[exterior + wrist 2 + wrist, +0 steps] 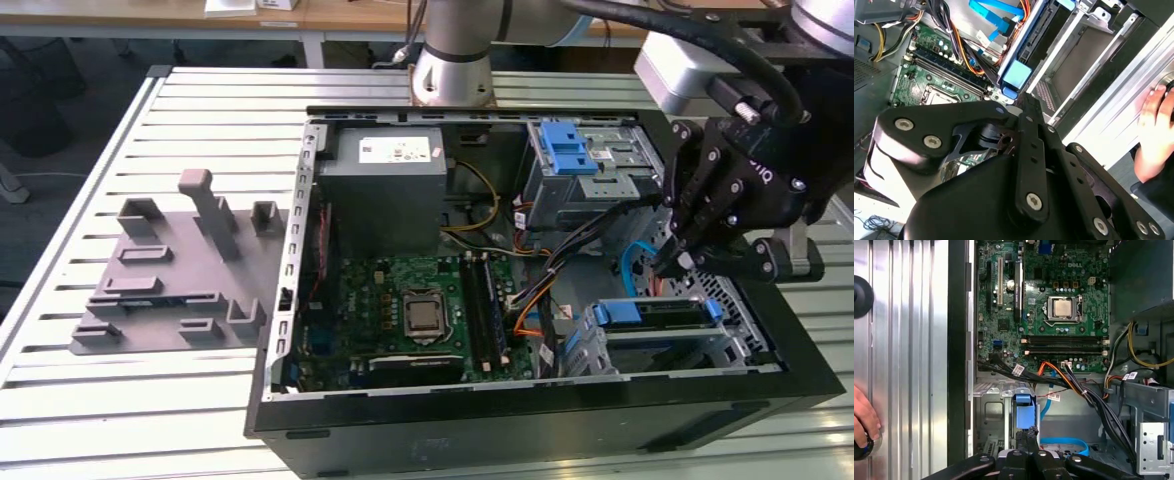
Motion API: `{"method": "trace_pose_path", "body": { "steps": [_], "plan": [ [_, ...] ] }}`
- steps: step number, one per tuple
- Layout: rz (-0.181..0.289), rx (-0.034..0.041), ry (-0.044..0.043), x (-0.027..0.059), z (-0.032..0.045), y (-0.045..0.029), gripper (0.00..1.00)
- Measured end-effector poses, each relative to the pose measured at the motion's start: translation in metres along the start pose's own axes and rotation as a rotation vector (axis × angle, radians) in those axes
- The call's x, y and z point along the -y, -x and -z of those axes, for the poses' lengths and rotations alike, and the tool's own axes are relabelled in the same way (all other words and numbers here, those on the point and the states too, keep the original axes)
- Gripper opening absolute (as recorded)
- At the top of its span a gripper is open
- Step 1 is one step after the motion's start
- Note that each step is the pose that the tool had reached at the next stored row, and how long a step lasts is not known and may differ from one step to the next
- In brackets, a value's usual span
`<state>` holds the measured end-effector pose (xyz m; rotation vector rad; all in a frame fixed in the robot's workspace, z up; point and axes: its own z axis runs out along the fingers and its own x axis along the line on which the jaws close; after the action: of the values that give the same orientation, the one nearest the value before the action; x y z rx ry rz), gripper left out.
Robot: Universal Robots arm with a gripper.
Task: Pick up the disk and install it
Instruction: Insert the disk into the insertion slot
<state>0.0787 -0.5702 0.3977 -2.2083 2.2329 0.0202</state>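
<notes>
The disk stands on edge in the lower drive bay at the front right of the open computer case, its blue carrier around it. Its blue end tab shows in both wrist views. My black gripper hangs just above and to the exterior view's right of the disk. Its fingertips are pressed together, shut on nothing, right at the blue tab. The fingers point at the same tab in the second wrist view. Whether they touch it I cannot tell.
Inside the case lie the green motherboard, a grey power supply box, an upper grey cage with a blue latch, and loose cables. A grey moulded fixture lies on the slatted table. A person's hand rests beside the case.
</notes>
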Motion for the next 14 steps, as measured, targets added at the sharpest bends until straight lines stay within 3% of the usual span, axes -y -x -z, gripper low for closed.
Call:
{"method": "trace_pose_path", "body": {
  "steps": [14],
  "plan": [
    [0.0, 0.0001, 0.0, 0.0001, -0.0131, -0.0002, 0.11]
  ]
}}
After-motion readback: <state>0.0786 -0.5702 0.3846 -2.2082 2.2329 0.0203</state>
